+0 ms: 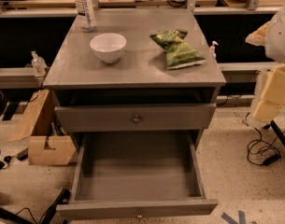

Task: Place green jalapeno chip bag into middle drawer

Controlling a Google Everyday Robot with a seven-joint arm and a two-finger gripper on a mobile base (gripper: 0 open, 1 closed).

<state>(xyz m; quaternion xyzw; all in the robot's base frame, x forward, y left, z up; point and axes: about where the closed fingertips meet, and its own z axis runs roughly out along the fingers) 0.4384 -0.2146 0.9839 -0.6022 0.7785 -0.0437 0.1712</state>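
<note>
Chip bag (pixel 178 49) lies on the worktop (pixel 132 71), right of the white bowl (pixel 108 46). Middle drawer (pixel 137 171) stands pulled out. Tool (pixel 272 93) sits at the right edge, well apart from the bag; it is open and empty.

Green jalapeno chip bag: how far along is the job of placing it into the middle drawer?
Done: the middle drawer stands pulled open, floor bare. In hand: no grasp yet; the hand is at the view's right edge, apart from the green jalapeno chip bag. Left: that bag lies on the cabinet top beside the white bowl; grasping, carrying and releasing it remain.
</note>
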